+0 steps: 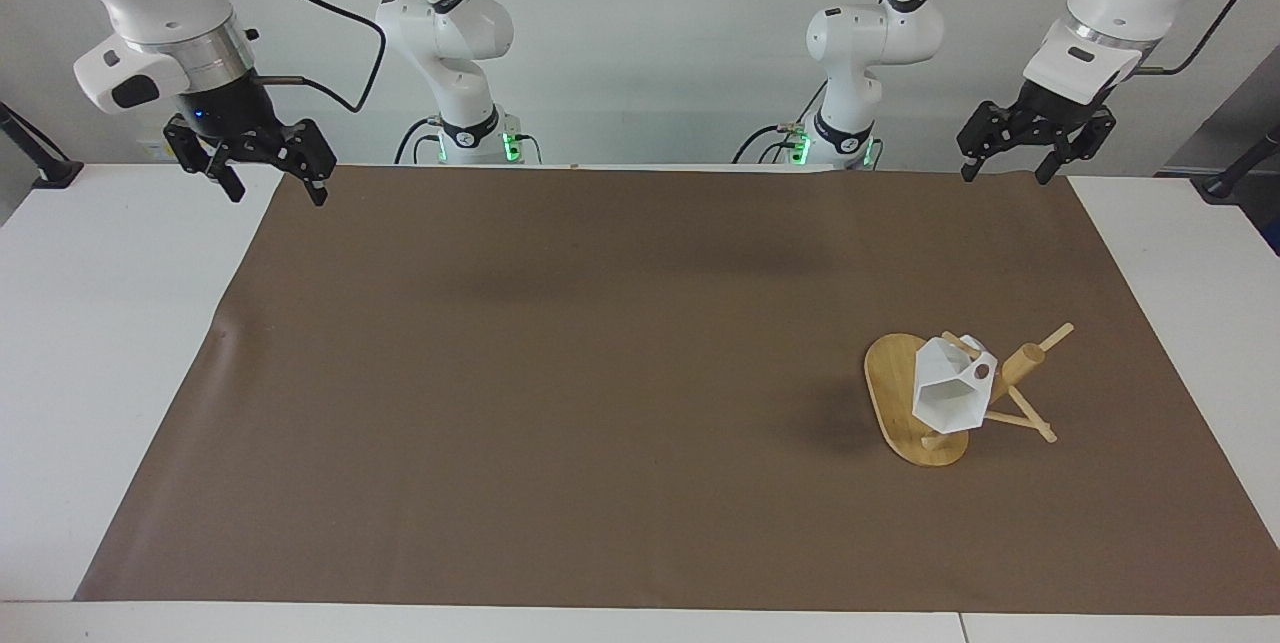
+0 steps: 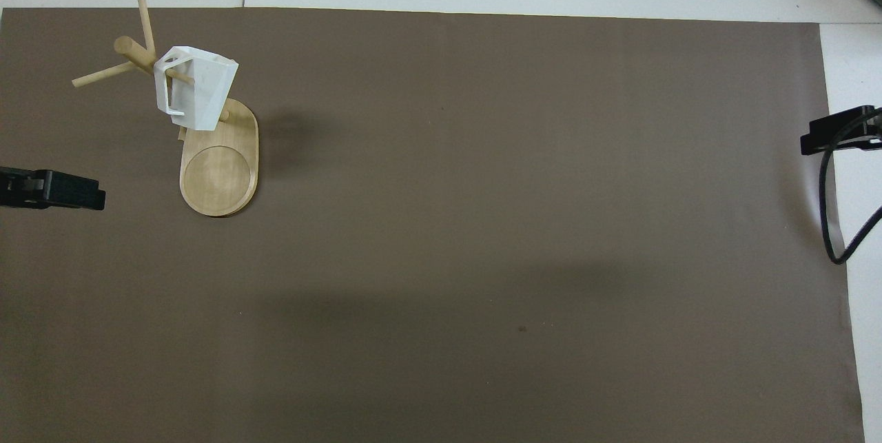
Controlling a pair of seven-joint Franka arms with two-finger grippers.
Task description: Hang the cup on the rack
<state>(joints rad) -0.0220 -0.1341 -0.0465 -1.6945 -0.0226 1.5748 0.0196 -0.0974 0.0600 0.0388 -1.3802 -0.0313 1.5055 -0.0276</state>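
The cup point(image 1: 948, 393) hangs on the rack point(image 1: 905, 393), its blocky handle threaded over one of the thin pegs next to the central post, so that the white faceted body is tilted and its open mouth faces away from the robots. In the overhead view the cup point(image 2: 196, 87) sits over the end of the oval base that is farther from the robots, and the round recess in the base of the rack point(image 2: 219, 178) is bare. The rack stands on a brown mat point(image 1: 600, 373) that covers most of the white counter point(image 1: 100, 323), toward the left arm's end and well away from the robots. The post leans in both views because of the camera angle; two further pegs carry nothing. The left gripper point(image 1: 1005, 168) is raised over the side of the mat at the left arm's end, well in from the robots' edge of the counter, with its jaws apart and nothing between them; in the overhead view only its dark tip point(image 2: 58, 189) shows at the edge of the picture. The right gripper point(image 1: 275, 191) is raised by the matching side of the mat at the right arm's end, jaws apart and holding nothing. Both grippers are well apart from the rack and the cup. A black cable point(image 1: 330, 48) loops from the right arm's wrist.
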